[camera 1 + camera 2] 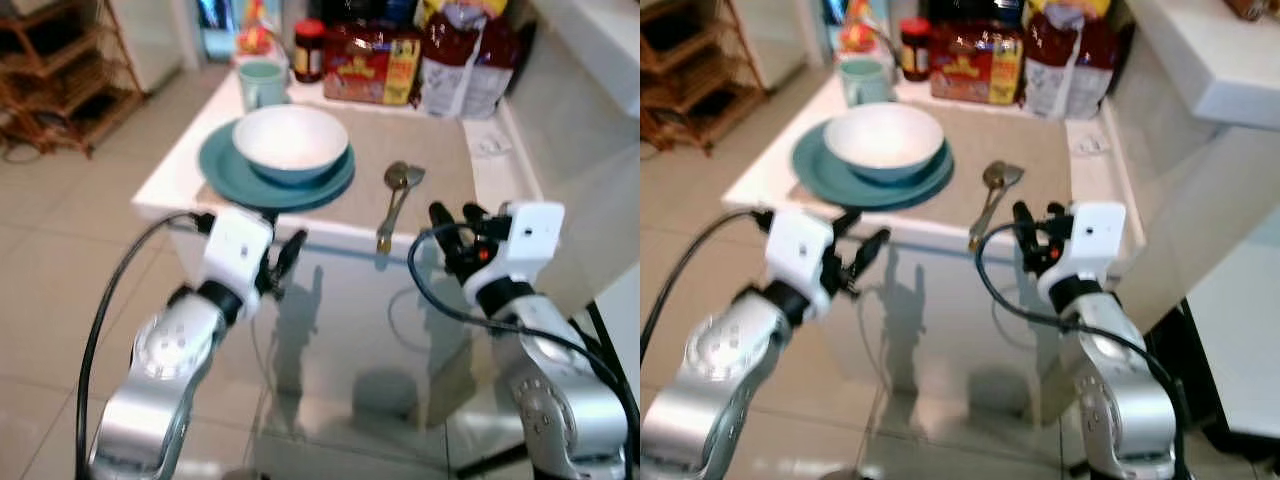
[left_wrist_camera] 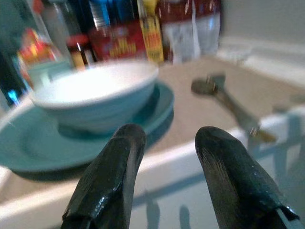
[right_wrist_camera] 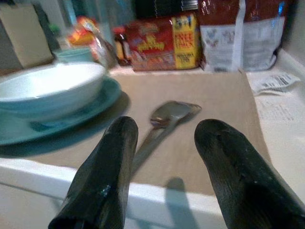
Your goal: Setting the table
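A white bowl [image 1: 291, 141] sits on the teal plate [image 1: 222, 166]; a spoon [image 1: 396, 197] lies just beside the plate. The left [image 2: 164, 179] gripper hovers near the plate, the right one near the spoons, fingers apart.

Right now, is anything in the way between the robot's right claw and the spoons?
Nothing visible is. The right gripper hangs open just off the table's near edge, aimed at the spoons lying on the tan mat. The bowl and plate sit off to the side.
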Motion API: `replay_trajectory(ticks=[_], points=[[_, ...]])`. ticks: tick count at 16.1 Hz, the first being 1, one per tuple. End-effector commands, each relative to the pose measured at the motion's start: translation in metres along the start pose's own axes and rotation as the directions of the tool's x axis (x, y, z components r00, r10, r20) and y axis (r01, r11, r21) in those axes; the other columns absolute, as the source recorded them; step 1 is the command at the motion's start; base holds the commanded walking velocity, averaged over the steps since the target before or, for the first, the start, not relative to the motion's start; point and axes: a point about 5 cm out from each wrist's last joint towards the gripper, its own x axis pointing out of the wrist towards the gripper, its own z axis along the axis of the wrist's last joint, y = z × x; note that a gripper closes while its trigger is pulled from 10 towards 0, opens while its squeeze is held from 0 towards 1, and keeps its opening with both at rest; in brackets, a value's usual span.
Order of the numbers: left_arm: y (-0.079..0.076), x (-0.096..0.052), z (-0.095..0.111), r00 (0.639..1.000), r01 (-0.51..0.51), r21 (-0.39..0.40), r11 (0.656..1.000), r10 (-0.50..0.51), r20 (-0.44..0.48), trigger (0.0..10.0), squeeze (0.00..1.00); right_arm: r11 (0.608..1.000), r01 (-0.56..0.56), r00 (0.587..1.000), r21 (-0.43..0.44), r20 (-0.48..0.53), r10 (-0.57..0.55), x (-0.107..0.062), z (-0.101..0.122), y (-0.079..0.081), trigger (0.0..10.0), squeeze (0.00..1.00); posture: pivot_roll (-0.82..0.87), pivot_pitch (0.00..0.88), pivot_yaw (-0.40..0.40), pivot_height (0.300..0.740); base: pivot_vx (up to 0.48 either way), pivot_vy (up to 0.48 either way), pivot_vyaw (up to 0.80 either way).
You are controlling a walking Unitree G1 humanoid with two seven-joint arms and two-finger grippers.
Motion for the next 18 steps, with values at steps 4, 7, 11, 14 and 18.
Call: replay_trajectory(ticks=[4,7,11,14,18], points=[[0.009,0.012,0.009,0.999,-0.049,0.011,0.999,0.049,0.021,10.0,0.0,0.999,0.022,0.999,0.025,0.033,-0.023,0.0,0.007,-0.002,10.0,0.0,0.05,0.03,-0.018,0.74,0.0,0.48,-0.8],[0.017,0.019,0.015,0.996,-0.086,0.014,0.996,0.086,0.03,10.0,0.0,0.999,0.033,0.999,0.036,0.037,-0.034,0.0,0.007,-0.002,10.0,0.0,0.06,0.027,-0.008,0.74,0.0,0.48,-0.8],[0.02,0.023,0.016,0.995,-0.095,0.014,0.995,0.094,0.031,10.0,0.0,0.998,0.044,0.998,0.041,0.043,-0.046,0.001,0.007,-0.004,10.0,0.0,0.05,0.017,-0.002,0.74,0.0,0.48,-0.8],[0.018,0.023,0.014,0.994,-0.108,-0.054,0.993,0.109,0.023,10.0,0.0,0.998,0.052,0.997,0.026,0.05,-0.053,0.002,0.009,-0.007,10.0,0.0,0.05,0.015,0.001,0.74,0.0,0.32,-0.53],[0.02,0.012,0.011,0.987,-0.15,-0.086,0.985,0.154,0.038,10.0,0.0,0.998,0.04,0.998,-0.044,0.054,-0.037,0.004,0.012,-0.007,10.0,0.0,0.05,0.017,-0.025,0.74,0.0,0.0,0.0]])
